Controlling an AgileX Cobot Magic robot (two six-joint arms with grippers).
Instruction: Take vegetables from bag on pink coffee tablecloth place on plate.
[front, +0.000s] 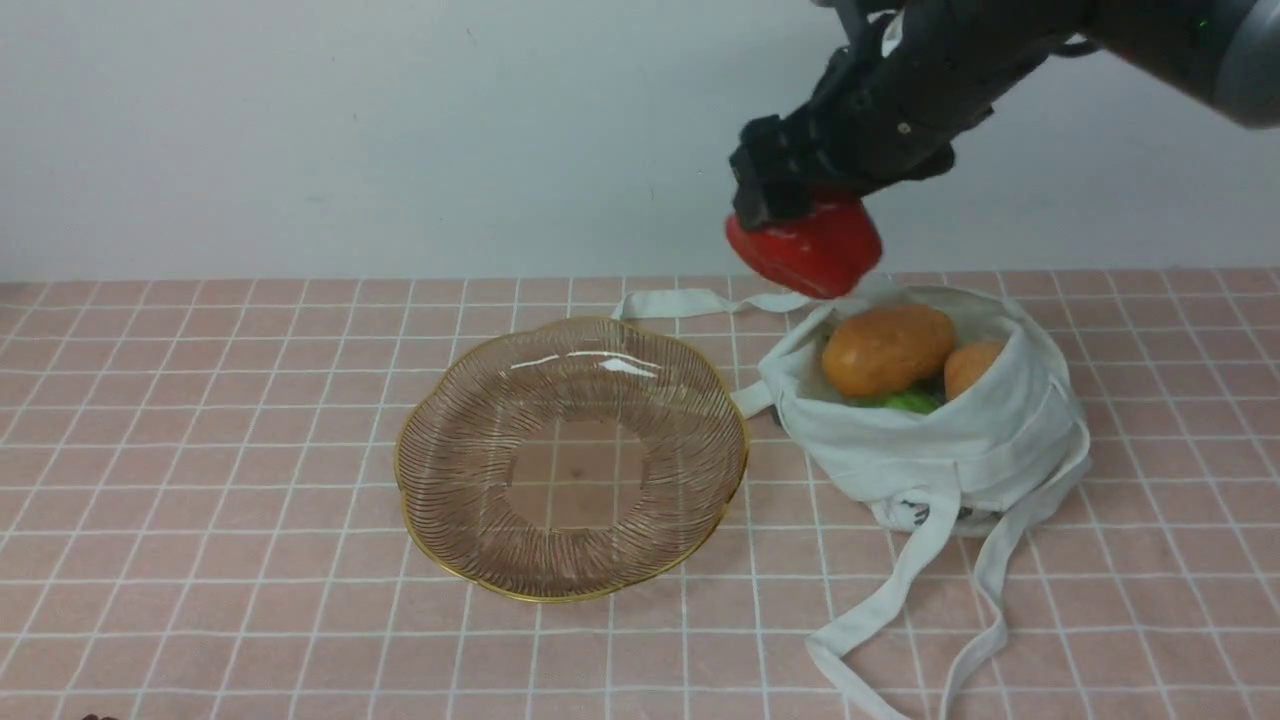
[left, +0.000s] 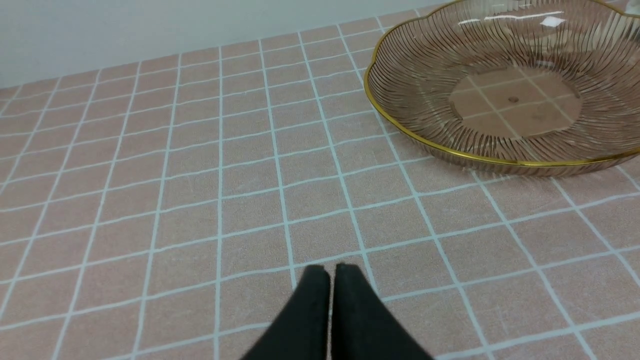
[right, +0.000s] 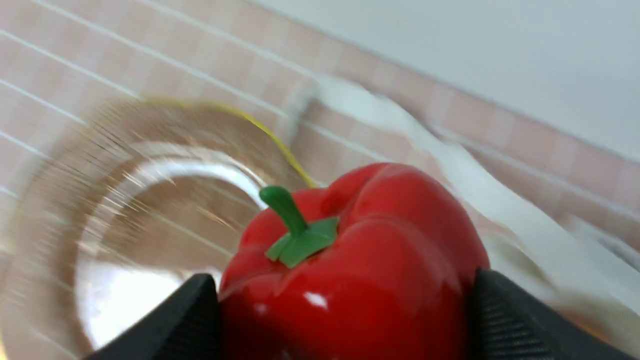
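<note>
Gripping the red bell pepper (front: 810, 250) from both sides, my right fingers (front: 772, 195) stand spread wide around its glossy body, one pressed against each flank. The pepper hangs tilted in the air above the far left edge of the bag (front: 960, 440), clear of the cloth and higher than everything on the desk. In the right wrist view its green stem (right: 292, 220) points toward the plate, which is blurred there.

The plate (front: 440, 430) sits on the pink coffee tablecloth (front: 200, 400) just to the left of the bag, and the grid of the cloth shows through its clear centre. The bag is slumped open. Inside lie two potato-like lumps (front: 885, 348), the larger to the left and the smaller lump (front: 972, 365) touching it on the right. A green piece (front: 905, 402) is tucked beneath them on the near side. The straps (front: 900, 600) trail over the tablecloth toward me.

My left fingers (left: 312, 300) are pressed together with only a hairline between them and hold nothing. They hover low over the tablecloth, near the plate but apart from it, with its gold rim showing beyond them.
</note>
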